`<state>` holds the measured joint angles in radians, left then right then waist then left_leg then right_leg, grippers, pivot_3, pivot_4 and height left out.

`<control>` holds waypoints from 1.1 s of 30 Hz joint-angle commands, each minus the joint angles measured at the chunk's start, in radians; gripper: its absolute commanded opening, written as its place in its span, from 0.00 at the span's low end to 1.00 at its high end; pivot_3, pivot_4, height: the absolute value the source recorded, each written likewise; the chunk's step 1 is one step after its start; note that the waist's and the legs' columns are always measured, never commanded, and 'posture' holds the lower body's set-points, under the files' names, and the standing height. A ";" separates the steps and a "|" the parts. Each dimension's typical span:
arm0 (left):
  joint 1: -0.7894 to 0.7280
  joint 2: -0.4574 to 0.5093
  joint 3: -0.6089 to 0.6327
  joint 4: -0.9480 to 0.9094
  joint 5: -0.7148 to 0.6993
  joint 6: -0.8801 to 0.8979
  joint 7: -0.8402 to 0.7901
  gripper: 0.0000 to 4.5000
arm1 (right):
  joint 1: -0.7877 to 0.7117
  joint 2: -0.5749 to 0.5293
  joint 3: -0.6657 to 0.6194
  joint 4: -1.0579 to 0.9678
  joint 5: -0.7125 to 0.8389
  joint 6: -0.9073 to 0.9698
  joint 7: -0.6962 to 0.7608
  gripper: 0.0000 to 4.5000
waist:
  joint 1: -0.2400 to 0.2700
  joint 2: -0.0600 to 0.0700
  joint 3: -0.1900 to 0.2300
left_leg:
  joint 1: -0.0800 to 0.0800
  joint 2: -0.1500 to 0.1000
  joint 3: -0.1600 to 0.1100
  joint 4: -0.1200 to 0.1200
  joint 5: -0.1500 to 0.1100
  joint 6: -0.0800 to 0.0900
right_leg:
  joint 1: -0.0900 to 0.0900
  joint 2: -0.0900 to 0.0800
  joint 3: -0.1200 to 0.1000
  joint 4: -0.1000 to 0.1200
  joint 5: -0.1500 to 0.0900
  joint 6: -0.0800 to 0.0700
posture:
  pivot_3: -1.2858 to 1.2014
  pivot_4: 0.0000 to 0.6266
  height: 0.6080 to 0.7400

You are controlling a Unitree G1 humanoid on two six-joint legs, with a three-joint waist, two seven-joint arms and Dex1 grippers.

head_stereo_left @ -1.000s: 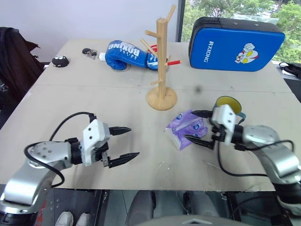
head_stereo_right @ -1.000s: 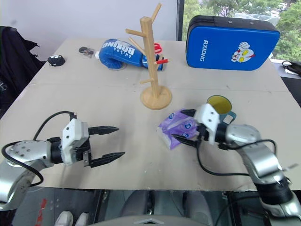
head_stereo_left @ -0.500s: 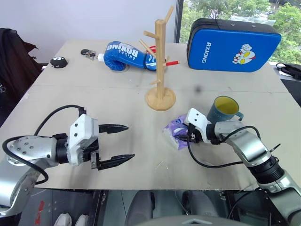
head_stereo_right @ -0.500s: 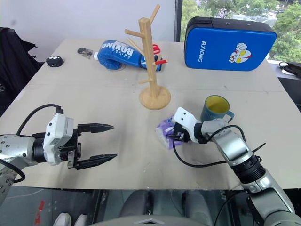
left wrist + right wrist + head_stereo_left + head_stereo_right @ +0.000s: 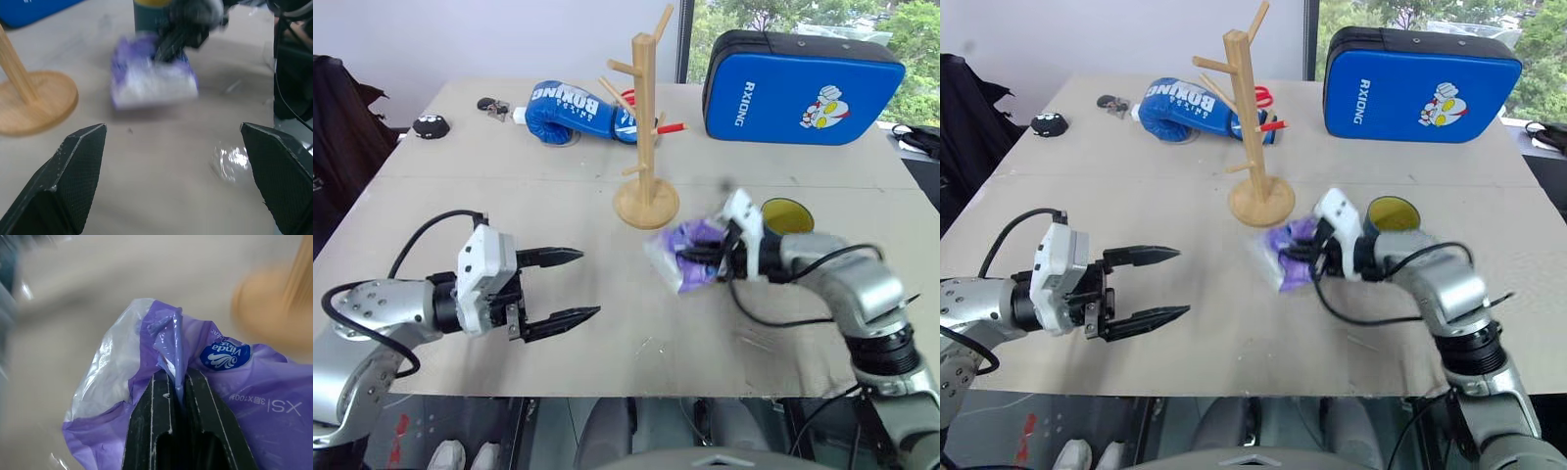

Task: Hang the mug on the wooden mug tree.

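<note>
I judge the mug (image 5: 787, 217) rigid, glazed, slick and breakable, best taken by its loop handle or rim; it sits on the table (image 5: 607, 196) at about four o'clock from the wooden mug tree (image 5: 647, 117). My right hand (image 5: 705, 257) is pinched together on a purple tissue pack (image 5: 680, 257), my left hand (image 5: 563, 289) spread and empty. The right wrist view shows a thin fold of wrapper (image 5: 171, 345) caught between the fingers (image 5: 151, 416), which the head views blur.

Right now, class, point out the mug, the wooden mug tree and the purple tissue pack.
mug (image 5: 787, 213), left eye view, yellow inside.
wooden mug tree (image 5: 646, 203), left eye view, round base.
purple tissue pack (image 5: 244, 382), right wrist view, printed wrapper.
</note>
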<state>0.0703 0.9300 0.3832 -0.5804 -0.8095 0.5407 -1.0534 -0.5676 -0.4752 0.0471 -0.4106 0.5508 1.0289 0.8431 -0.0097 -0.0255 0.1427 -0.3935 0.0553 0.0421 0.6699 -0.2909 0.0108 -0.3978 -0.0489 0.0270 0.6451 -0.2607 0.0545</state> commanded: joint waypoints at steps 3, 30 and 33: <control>-0.151 -0.039 -0.045 -0.093 -0.155 0.070 0.126 1.00 | -0.143 -0.151 -0.268 -0.047 0.223 0.198 -0.011 0.01 | 0.010 0.000 0.000 | -0.002 -0.001 -0.002 0.000 0.000 0.000 | 0.000 -0.002 -0.002 -0.002 0.000 0.000 | 0.52 0.24 0.98; -0.426 -0.256 -0.421 -0.056 0.057 0.161 0.356 1.00 | 0.069 -0.526 -0.561 0.497 0.066 -0.110 0.030 0.86 | 0.012 0.004 0.003 | -0.003 -0.003 -0.001 0.001 0.003 -0.004 | 0.000 -0.001 0.001 -0.003 0.000 0.001 | 0.52 0.24 0.98; -0.412 -0.237 -0.425 -0.071 0.067 0.157 0.337 1.00 | 0.320 -0.452 -0.609 0.270 0.070 -0.057 -0.043 0.86 | 0.027 0.001 0.001 | -0.004 -0.002 -0.004 0.001 0.003 -0.004 | 0.001 0.000 -0.001 -0.003 0.000 0.001 | 0.52 0.24 0.98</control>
<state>-0.3391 0.6853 -0.0503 -0.6085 -0.7451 0.7120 -0.7034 -0.2924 -0.9521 -0.5361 -0.0652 0.6105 0.9424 0.8367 0.0177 -0.0242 0.1440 -0.3975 0.0532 0.0362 0.6707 -0.2885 0.0067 -0.3960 -0.0492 0.0245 0.6416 -0.2607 0.0553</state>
